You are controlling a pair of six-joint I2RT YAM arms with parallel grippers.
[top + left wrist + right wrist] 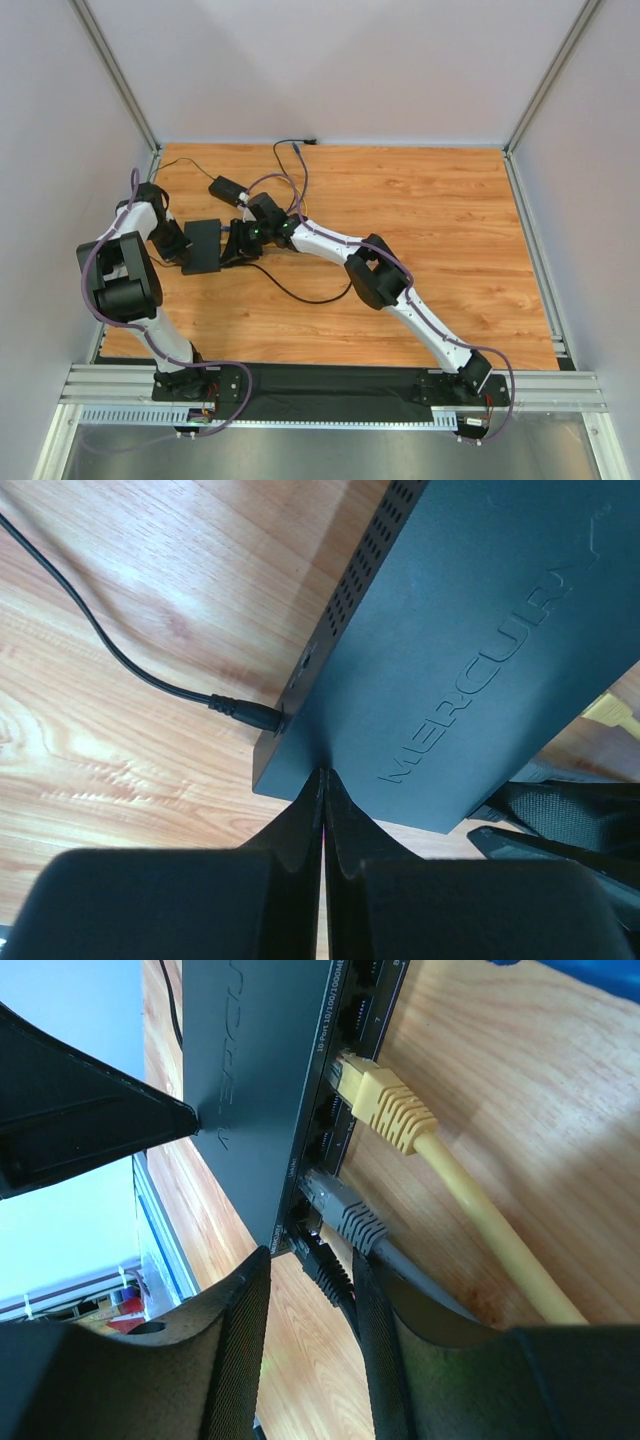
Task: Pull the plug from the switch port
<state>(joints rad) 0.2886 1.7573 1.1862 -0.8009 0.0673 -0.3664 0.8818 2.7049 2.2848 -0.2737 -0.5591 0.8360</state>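
The switch [203, 245] is a flat black box lettered MERCURY [470, 630], also seen in the right wrist view [240, 1050]. Its socket edge holds a yellow plug [385, 1105], a grey plug [345, 1215] and a black plug [325, 1265]. My right gripper [312, 1265] is open, with one finger on each side of the black plug; the plug lies close to the right finger [385, 1350]. My left gripper [322, 772] is shut and empty, its tips resting on the switch's top near the edge opposite the sockets. It also shows in the right wrist view [90, 1120].
A thin black power cable [120, 660] is plugged into the switch's side. A small black power brick [228, 188] lies behind the switch. Cables run across the wooden table [430, 230] to the back wall. The right gripper's fingers [560, 810] show beyond the switch.
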